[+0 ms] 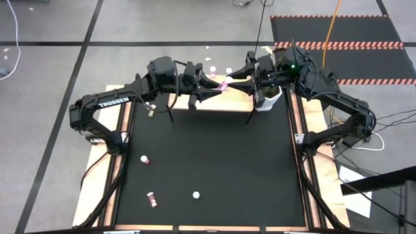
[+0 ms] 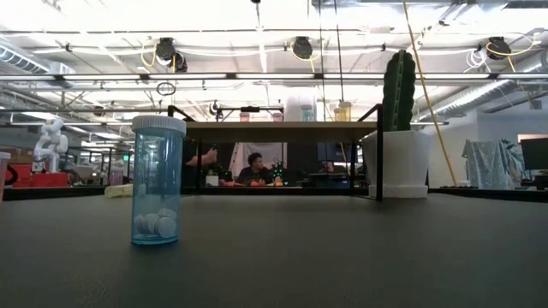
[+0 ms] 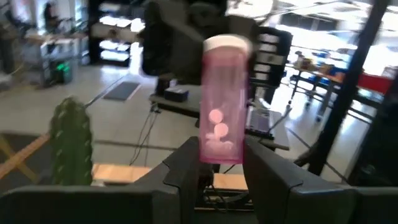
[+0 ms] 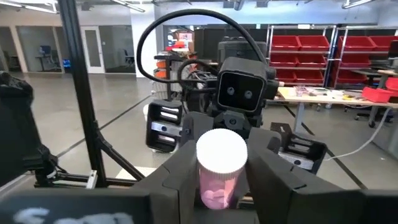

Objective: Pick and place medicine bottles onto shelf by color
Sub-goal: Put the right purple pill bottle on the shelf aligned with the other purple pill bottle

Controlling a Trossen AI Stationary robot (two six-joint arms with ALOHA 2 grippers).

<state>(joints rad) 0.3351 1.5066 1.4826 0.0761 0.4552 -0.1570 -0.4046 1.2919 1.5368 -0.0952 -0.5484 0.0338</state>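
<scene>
Worktop (image 1: 208, 162): I see a black mat with both arms reaching to its far edge and meeting above the shelf.
Shelf (image 1: 211, 103): the light-wood board on thin black legs stands at the far edge; in the low view a few small bottles already sit on top, too small for me to sort by colour.
Cactus pot (image 1: 268, 99): white pot, just beside the shelf's right end, under my right arm.
Left claw (image 3: 221, 165): narrow, gripping the lower body of the pink bottle (image 3: 222, 106), which stands upright between the fingers with its white cap outward.
Right claw (image 4: 221, 171): its fingers flank the cap end of the same pink bottle; I cannot tell whether they are pressing on it yet.
Step in hand: I judge this a mid-air handover of the pink bottle from left to right, above the shelf.
Next move: the right claw needs a firm hold before the left lets go, then the bottle goes to the pink group.
Loose bottles: a teal one (image 2: 157, 181) stands upright near the front; a pink one (image 1: 151, 199) lies at front left; another is alone at the left, and two others lie close together at the far left.
</scene>
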